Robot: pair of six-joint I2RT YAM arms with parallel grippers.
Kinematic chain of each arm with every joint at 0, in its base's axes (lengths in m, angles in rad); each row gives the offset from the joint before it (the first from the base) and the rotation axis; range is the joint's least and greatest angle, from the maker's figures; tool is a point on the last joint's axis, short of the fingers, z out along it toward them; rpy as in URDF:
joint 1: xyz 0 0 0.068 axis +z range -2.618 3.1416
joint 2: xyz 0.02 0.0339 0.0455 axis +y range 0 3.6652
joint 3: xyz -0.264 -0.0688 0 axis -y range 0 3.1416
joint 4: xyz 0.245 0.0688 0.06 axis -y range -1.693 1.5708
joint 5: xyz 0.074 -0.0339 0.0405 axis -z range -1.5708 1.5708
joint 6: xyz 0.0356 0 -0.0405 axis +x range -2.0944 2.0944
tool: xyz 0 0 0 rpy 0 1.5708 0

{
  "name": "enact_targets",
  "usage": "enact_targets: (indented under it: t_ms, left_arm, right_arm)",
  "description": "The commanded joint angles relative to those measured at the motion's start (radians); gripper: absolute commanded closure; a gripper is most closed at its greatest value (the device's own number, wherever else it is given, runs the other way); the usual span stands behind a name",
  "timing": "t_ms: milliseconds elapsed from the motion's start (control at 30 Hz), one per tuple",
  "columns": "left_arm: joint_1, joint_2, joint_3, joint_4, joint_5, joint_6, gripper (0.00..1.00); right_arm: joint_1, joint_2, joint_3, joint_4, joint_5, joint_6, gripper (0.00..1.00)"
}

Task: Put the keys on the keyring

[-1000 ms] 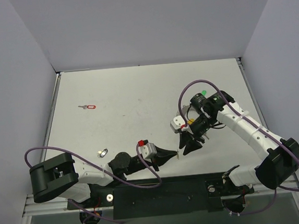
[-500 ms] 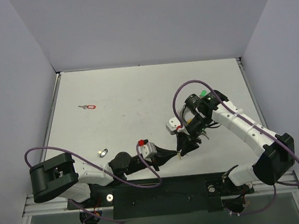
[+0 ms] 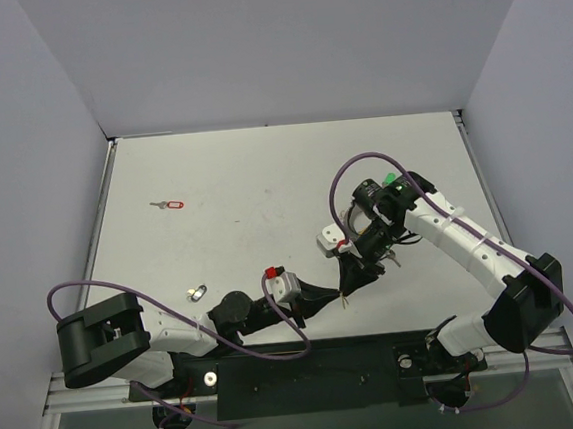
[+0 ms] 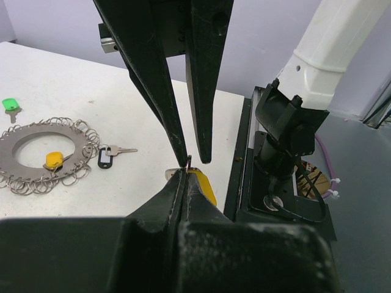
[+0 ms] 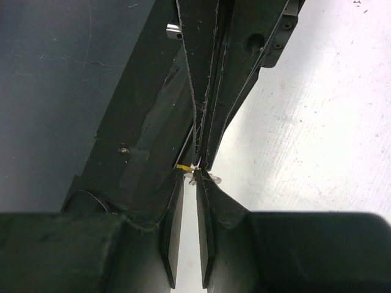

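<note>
The left gripper is fully closed on the yellow key and holds it well above the worktop, with the plastic head between the fingers and the small metal end sticking out at the tips. The right gripper comes down from above, tip to tip with the left one. Its jaws are almost together, with only a narrow gap, and they stand around the metal end of this key. I cannot tell if they already pinch it or only touch it.

The keyring lies flat on the worktop, off to the side of the left gripper and apart from both grippers. It is not lifted and nothing holds it. A yellow tag sits at its inner edge, so it seems one key is already hung there. The dark grey key lies just beside the rim, on the side nearer the gripper — attached or only touching, I cannot say. The green key lies beyond the ring, clearly loose. The red key is well apart from both grippers, on the far side of the left arm.

In my judgement the task is at an early stage — one key perhaps done, one in hand, the others waiting.
</note>
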Motion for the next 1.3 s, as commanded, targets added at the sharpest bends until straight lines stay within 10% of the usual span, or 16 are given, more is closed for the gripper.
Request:
enact_targets:
  t_ms: [0, 800, 967, 1267]
  left_arm:
    - [0.001, -0.007, 0.042, 0.021, -0.021, -0.013, 1.0]
    - [0.003, -0.023, 0.034, 0.029, -0.025, -0.025, 1.0]
    - [0.003, -0.047, 0.022, 0.018, 0.013, -0.027, 0.52]
    - [0.032, -0.292, -0.033, -0.258, -0.008, 0.066, 0.4]
  right_arm:
    - [0.013, 0.01, 0.033, -0.059, -0.041, -0.006, 0.89]
    - [0.007, 0.014, 0.03, -0.051, -0.009, 0.009, 1.0]
    - [-0.036, 0.007, 0.01, -0.051, -0.021, 0.003, 1.0]
    - [-0.131, -0.076, -0.096, -0.045, 0.025, -0.076, 1.0]
